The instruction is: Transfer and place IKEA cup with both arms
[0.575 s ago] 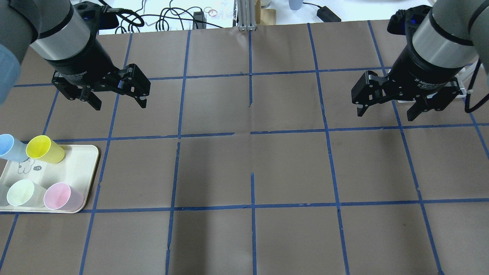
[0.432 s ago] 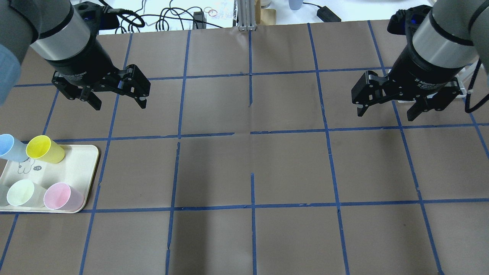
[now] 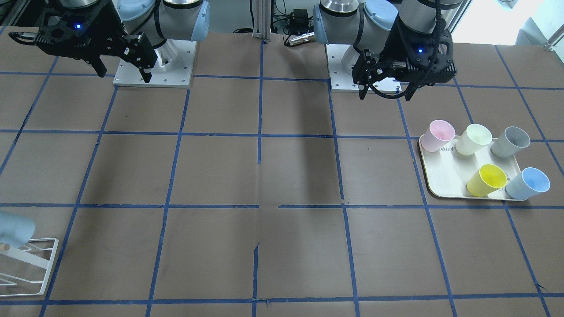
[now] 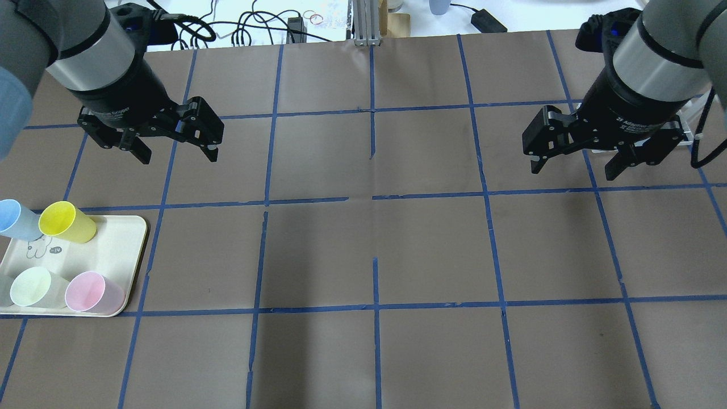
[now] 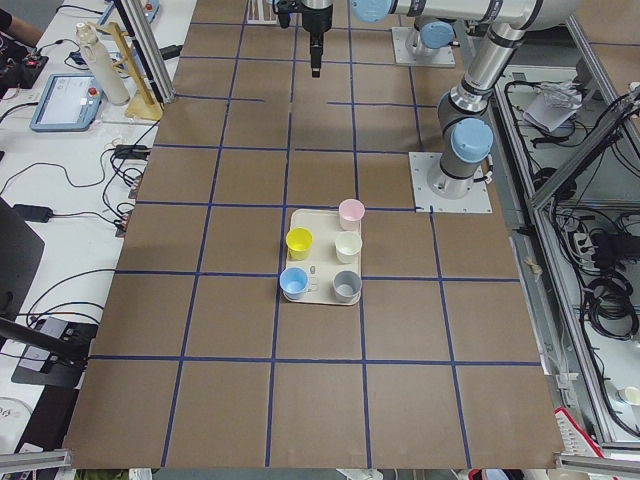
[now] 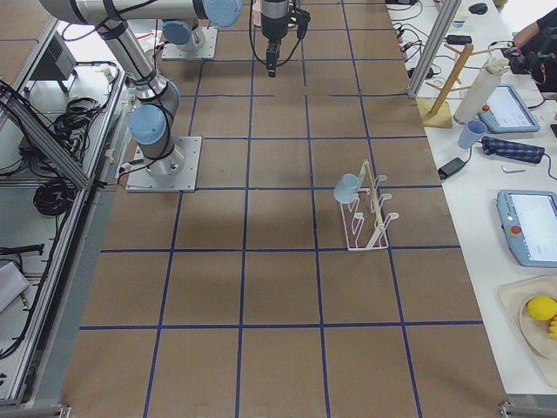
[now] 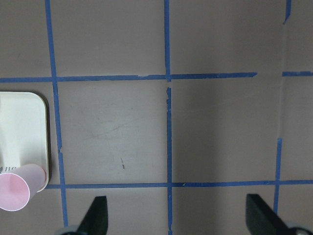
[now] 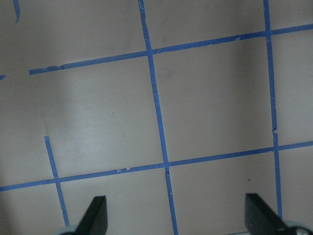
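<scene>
The sky-blue IKEA cup [image 3: 528, 182] stands upright at a corner of the cream tray [image 3: 445, 176], beside a yellow cup [image 3: 487, 179]. It also shows at the overhead view's left edge [image 4: 14, 218] and in the left side view [image 5: 293, 283]. My left gripper [image 4: 178, 156] hangs open and empty above the table, apart from the tray; it also shows in the front view [image 3: 385, 97] and its wrist view [image 7: 177, 218]. My right gripper [image 4: 572, 170] hangs open and empty over the far right side of the table [image 3: 123, 75] [image 8: 176, 218].
The tray also holds a pink cup [image 3: 437, 135], a pale green cup [image 3: 473, 138] and a grey cup [image 3: 511, 141]. A white wire rack [image 3: 31, 264] at the table's right end carries a greyer blue cup [image 6: 348, 187]. Blue tape lines grid the brown table.
</scene>
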